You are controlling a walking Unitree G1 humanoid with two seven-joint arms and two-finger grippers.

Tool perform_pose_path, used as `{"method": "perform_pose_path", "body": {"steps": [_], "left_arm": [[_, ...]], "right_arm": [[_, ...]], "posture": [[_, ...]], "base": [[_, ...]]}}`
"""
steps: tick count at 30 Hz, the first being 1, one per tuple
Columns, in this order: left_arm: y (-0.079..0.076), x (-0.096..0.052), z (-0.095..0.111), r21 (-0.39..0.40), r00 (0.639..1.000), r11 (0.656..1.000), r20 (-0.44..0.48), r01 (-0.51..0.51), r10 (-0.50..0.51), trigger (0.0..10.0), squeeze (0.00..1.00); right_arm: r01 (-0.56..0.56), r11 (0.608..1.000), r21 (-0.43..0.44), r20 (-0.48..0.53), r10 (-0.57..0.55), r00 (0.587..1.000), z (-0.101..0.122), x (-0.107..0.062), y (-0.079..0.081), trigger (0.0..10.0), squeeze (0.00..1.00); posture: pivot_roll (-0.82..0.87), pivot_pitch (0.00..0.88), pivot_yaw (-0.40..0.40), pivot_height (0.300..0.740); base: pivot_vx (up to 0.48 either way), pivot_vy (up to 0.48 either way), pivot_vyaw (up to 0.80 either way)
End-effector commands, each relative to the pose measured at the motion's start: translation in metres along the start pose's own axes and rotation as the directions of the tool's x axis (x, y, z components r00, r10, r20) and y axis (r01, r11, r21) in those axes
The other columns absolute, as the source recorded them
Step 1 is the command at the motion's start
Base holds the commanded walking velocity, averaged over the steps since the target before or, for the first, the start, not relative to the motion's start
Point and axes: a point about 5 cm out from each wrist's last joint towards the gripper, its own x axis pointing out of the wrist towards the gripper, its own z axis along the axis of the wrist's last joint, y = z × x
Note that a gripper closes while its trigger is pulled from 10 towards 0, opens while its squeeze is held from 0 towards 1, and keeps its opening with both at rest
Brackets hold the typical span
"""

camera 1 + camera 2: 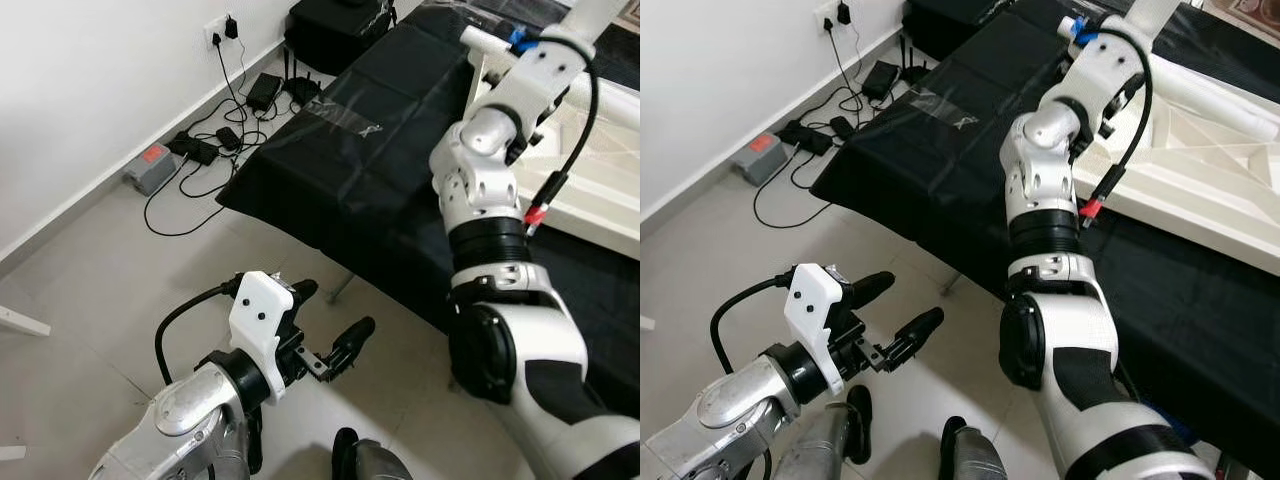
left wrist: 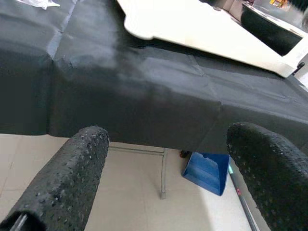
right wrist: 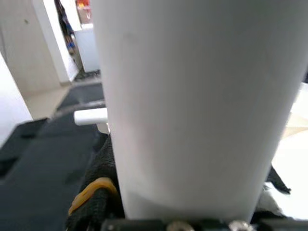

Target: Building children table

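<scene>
The left tool (image 1: 335, 322) is held at about table-top height before the black-draped counter (image 1: 340, 160), fingers wide apart and empty. The right tool (image 3: 183, 224) reaches over the counter; a white leg (image 3: 192, 96) stands against it, seemingly clamped. The white tabletop (image 1: 1200, 170) lies on the counter.

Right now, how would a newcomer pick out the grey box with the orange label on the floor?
Start at the white wall left of the black-covered table. At its base, black adapters and cables sprawl below the wall socket. The grey box lies at the cluster's left end, against the skirting; it alone is grey with an orange top label.
</scene>
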Motion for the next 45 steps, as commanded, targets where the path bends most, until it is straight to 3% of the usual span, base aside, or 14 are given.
{"method": "perform_pose_path", "body": {"steps": [1,7,9,10,11,12,15,16,17,20,37,45], "left_arm": [[-0.001,-0.001,-0.006,-0.005,1.000,1.000,-0.023,0.007,-0.007,10.0,0.00],[-0.001,0.000,-0.006,-0.006,1.000,1.000,-0.021,0.005,-0.005,10.0,0.00],[-0.002,0.000,-0.006,-0.008,1.000,1.000,-0.017,0.005,-0.005,10.0,0.00],[-0.002,0.000,-0.006,-0.008,1.000,1.000,-0.017,0.005,-0.005,10.0,0.00],[-0.002,0.000,-0.006,-0.004,1.000,1.000,-0.017,0.006,-0.006,10.0,0.00],[-0.002,0.000,-0.006,-0.004,1.000,1.000,-0.017,0.006,-0.006,10.0,0.00],[-0.002,0.001,-0.005,0.002,1.000,1.000,-0.015,0.006,-0.006,10.0,0.00],[-0.002,0.001,-0.005,0.002,1.000,1.000,-0.015,0.006,-0.006,10.0,0.00],[-0.002,0.001,-0.005,-0.001,1.000,1.000,-0.012,0.005,-0.005,10.0,0.00],[-0.002,0.000,-0.005,-0.006,1.000,1.000,-0.010,0.002,-0.002,10.0,0.00],[-0.003,-0.001,-0.004,-0.006,1.000,1.000,-0.010,-0.003,0.003,10.0,0.00],[-0.005,-0.001,-0.002,-0.005,1.000,1.000,-0.005,0.005,-0.005,10.0,0.00]], "right_arm": [[-0.013,0.996,0.088,0.126,0.002,0.992,0.035,0.006,0.002,10.0,0.00],[-0.046,0.996,0.070,0.131,0.036,0.991,0.038,0.010,0.003,10.0,0.00],[-0.085,0.996,-0.007,0.057,0.086,0.995,0.013,0.007,0.000,10.0,0.00],[-0.085,0.996,-0.007,0.057,0.086,0.995,0.013,0.007,0.000,10.0,0.00],[-0.099,0.994,-0.044,-0.005,0.099,0.995,-0.006,0.003,-0.004,10.0,0.00],[-0.099,0.994,-0.044,-0.005,0.099,0.995,-0.006,0.003,-0.004,10.0,0.00],[-0.130,0.982,-0.134,-0.140,0.111,0.984,-0.048,-0.009,-0.013,10.0,0.00],[-0.130,0.982,-0.134,-0.140,0.111,0.984,-0.048,-0.009,-0.013,10.0,0.00],[-0.149,0.972,-0.181,-0.193,0.114,0.975,-0.067,-0.016,-0.018,10.0,0.00],[-0.147,0.967,-0.207,-0.257,0.091,0.962,-0.086,-0.022,-0.026,10.0,0.00],[-0.183,0.963,-0.198,-0.359,0.103,0.928,-0.101,-0.026,-0.026,10.0,0.00],[-0.057,0.976,-0.209,-0.355,-0.021,0.935,-0.097,-0.012,-0.042,10.0,0.00]], "posture": [[0.17,0.262,-0.093,0.740],[0.17,0.262,-0.097,0.740],[0.17,0.264,-0.097,0.740],[0.17,0.264,-0.097,0.740],[0.17,0.270,-0.099,0.740],[0.17,0.270,-0.099,0.740],[0.16,0.273,-0.098,0.740],[0.16,0.273,-0.098,0.740],[0.16,0.277,-0.097,0.740],[0.17,0.277,-0.100,0.740],[0.17,0.291,-0.100,0.740],[0.18,0.310,-0.097,0.740]], "base": [[0.000,0.000,0.00],[0.000,0.000,0.00],[0.000,0.000,0.00],[0.000,0.000,0.00],[0.000,0.000,0.00],[0.000,0.000,0.00],[0.000,0.000,0.00],[0.000,0.000,0.00],[0.000,0.000,0.00],[0.000,0.000,0.00],[0.000,0.000,0.00],[0.000,0.000,0.00]]}}
